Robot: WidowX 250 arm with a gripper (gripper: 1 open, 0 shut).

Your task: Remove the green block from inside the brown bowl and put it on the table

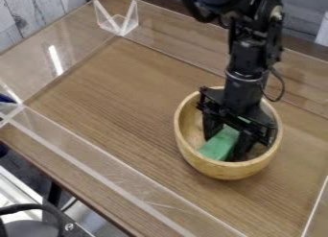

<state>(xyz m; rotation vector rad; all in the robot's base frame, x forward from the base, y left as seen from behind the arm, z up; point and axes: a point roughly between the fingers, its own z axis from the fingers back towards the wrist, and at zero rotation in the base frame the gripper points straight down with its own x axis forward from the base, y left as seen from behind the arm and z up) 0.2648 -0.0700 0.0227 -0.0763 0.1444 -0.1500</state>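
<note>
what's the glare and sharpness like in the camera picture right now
In the camera view, a bright glare streak at the upper left, beside the brown table; overall soft, with the black hand blending into shadow inside the bowl; the green block blurry-edged but distinct in color.

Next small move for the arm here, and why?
Probably a short straight lift: the gripper looks closed at the green block, which sits low inside the brown bowl, so it likely needs to clear the rim before any sideways travel.
</note>
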